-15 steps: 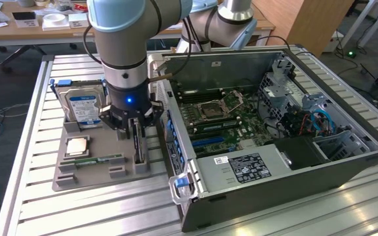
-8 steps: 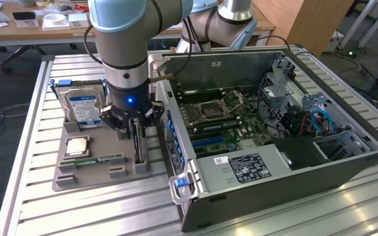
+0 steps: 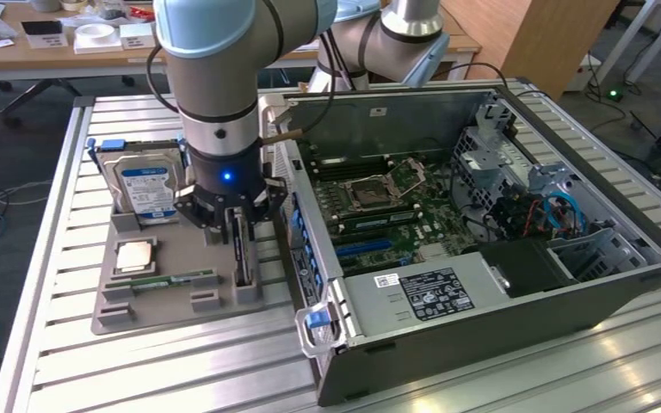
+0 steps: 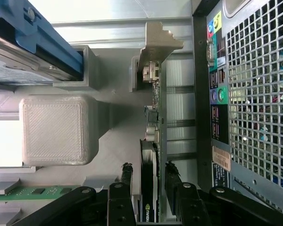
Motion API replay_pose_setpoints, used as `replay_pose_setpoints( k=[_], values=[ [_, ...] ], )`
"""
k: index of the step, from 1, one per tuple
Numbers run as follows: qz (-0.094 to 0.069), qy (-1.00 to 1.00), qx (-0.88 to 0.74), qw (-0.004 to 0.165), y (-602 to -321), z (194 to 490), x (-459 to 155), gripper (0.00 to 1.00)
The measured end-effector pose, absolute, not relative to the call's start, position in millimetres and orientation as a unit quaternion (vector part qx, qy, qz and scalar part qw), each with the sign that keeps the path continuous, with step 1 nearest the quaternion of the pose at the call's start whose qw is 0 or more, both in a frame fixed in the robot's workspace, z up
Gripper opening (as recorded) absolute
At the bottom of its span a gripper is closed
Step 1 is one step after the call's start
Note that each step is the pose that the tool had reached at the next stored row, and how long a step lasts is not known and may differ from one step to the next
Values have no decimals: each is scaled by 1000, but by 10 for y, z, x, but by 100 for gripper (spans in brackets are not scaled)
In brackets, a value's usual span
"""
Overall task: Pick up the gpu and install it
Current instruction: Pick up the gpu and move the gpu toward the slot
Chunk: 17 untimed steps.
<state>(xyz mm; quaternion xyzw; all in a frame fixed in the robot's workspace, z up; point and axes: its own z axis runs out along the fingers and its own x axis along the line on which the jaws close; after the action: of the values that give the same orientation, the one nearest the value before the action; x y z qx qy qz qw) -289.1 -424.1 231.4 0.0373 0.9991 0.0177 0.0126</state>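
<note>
The gpu (image 3: 242, 258) stands on edge in a slot at the near right of the grey holder tray (image 3: 158, 314), next to the open computer case (image 3: 480, 215). My gripper (image 3: 235, 231) hangs straight down over it. In the wrist view the gpu (image 4: 150, 155) runs as a thin dark card with its silver bracket end (image 4: 155, 42) far from the camera. My gripper (image 4: 149, 173) is open and straddles the card, and the black fingertips (image 4: 126, 175) stand on either side with a small gap showing.
The tray also holds a silver hard drive (image 3: 147, 189) with a blue-white label, a square chip (image 3: 135, 255) and a green memory stick (image 3: 176, 280). The case's rear panel (image 4: 254, 94) stands close beside the gpu. The motherboard (image 3: 399, 206) lies exposed inside the case.
</note>
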Motion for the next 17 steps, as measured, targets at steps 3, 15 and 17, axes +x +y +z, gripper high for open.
replay_pose_setpoints(
  k=[3,15,17],
  values=[
    [18,999,37,13,-4241,2313,-2891,42],
    [18,999,37,13,-4241,2311,-2897,42],
    [18,999,37,13,-4241,2311,-2897,42]
  ],
)
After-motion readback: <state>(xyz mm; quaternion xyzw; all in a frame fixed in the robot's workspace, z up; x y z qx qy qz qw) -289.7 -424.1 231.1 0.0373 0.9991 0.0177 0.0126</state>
